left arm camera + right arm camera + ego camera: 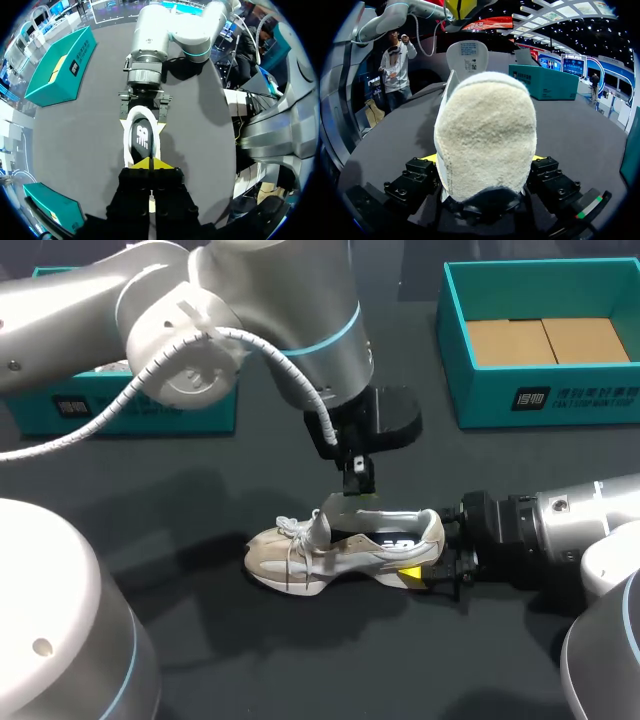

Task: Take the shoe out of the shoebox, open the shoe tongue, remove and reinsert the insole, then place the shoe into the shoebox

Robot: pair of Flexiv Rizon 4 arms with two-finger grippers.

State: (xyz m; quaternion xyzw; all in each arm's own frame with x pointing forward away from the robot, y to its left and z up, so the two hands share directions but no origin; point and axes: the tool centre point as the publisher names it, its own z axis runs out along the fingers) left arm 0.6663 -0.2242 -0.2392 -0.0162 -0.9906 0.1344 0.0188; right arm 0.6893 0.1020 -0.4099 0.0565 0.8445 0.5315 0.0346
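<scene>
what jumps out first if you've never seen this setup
A beige shoe stands mid-table, its fuzzy heel clamped by the right gripper, which comes in from the right. Above it, the left gripper is shut, clear of the tongue. An open teal shoebox sits at the table's far right.

Left gripper [150, 163] tips pinched together above the shoe's opening; right gripper [143, 122] clamps the heel, far end.

Beige shoe [300, 560], teal box [540, 400], dark grey table [200, 500].
The shoe is soled in white and lined in black; the box is floored in brown.
</scene>
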